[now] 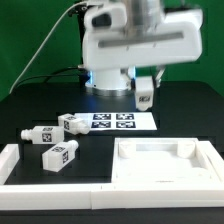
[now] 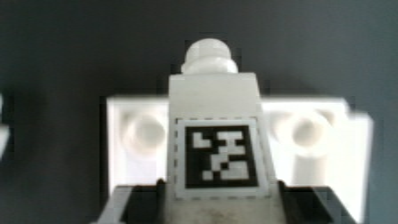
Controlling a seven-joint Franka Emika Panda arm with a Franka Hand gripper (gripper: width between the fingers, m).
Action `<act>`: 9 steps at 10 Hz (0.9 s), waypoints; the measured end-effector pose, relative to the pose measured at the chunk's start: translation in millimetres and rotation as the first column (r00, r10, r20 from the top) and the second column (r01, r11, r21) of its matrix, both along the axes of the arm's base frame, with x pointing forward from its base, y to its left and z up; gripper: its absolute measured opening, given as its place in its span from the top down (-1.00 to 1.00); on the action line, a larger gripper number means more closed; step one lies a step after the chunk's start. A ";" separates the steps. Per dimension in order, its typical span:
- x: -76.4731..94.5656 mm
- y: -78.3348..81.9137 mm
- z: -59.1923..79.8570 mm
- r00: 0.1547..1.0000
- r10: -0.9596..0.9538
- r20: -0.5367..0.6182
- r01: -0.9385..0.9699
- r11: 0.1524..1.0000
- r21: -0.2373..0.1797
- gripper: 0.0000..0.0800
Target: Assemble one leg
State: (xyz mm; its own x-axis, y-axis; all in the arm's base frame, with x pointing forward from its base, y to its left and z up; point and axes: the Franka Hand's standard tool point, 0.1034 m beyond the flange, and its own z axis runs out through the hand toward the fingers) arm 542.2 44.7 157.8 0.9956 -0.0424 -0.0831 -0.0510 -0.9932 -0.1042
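Note:
My gripper [image 1: 144, 84] is shut on one leg [image 1: 144, 98], a small white block with a black-and-white tag, and holds it in the air below the arm. In the wrist view the held leg [image 2: 221, 120] fills the middle, with its narrower stub end [image 2: 210, 52] pointing away from my gripper [image 2: 221, 203]. Dark fingers [image 2: 146, 205] flank it. Behind it lies the white tabletop [image 2: 132, 128] with round recesses. Three more legs [image 1: 40, 132] [image 1: 70, 123] [image 1: 58, 155] lie on the black table at the exterior view's left.
The large tray-like tabletop [image 1: 165, 172] lies at the front right of the exterior view. The marker board [image 1: 118, 121] lies in the middle. A white border rail [image 1: 14, 160] runs along the front left. The robot's base [image 1: 110, 78] stands at the back.

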 end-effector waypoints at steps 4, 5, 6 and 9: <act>26.7 24.4 8.1 0.962 -0.032 0.270 0.038 0.999 -0.017 0.29; 27.5 24.9 7.0 0.949 -0.032 0.314 0.040 0.999 -0.018 0.29; 30.5 25.0 7.6 0.921 -0.033 0.389 0.045 0.999 -0.020 0.29; 55.0 51.3 9.4 0.826 -0.032 0.563 0.043 0.999 -0.006 0.29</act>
